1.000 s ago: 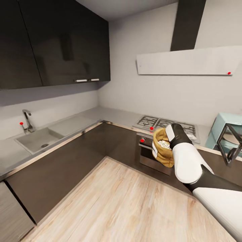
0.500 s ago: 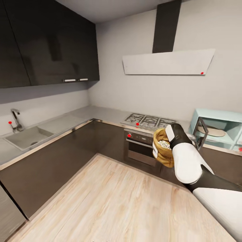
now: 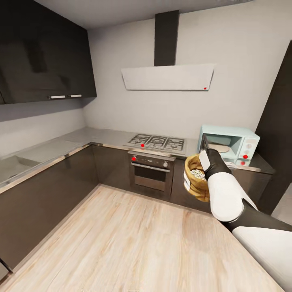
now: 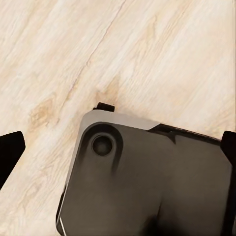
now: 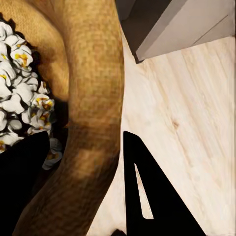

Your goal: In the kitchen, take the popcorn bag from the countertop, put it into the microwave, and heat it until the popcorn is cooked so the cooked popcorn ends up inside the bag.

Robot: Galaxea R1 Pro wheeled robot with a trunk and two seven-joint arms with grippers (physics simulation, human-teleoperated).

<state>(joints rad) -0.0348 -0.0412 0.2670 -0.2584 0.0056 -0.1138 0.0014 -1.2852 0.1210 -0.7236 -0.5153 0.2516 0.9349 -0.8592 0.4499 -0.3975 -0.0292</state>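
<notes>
My right gripper (image 3: 201,163) is shut on the rim of the golden-tan popcorn bag (image 3: 196,179), held upright in mid-air before the lower cabinets. White popcorn (image 3: 198,174) shows inside it. In the right wrist view the bag's wall (image 5: 91,98) sits between the two dark fingers (image 5: 152,196), with popcorn (image 5: 17,110) inside. The mint-blue microwave (image 3: 239,140) stands at the back right, beyond the bag, its door swung open. The light-grey countertop (image 3: 95,136) runs along the left and back. My left gripper (image 4: 119,147) hangs open over the wood floor (image 4: 162,54).
A gas hob (image 3: 156,142) and a steel oven (image 3: 150,170) sit left of the microwave, under a white slanted hood (image 3: 168,77). Glossy black wall cabinets (image 3: 40,61) hang at the left. A tall dark unit (image 3: 282,134) borders the right. The robot's dark base (image 4: 147,182) lies under the left gripper.
The camera has swung to the right: the tap has left the view and the whole microwave has come in. The right arm and bag keep their place in the picture.
</notes>
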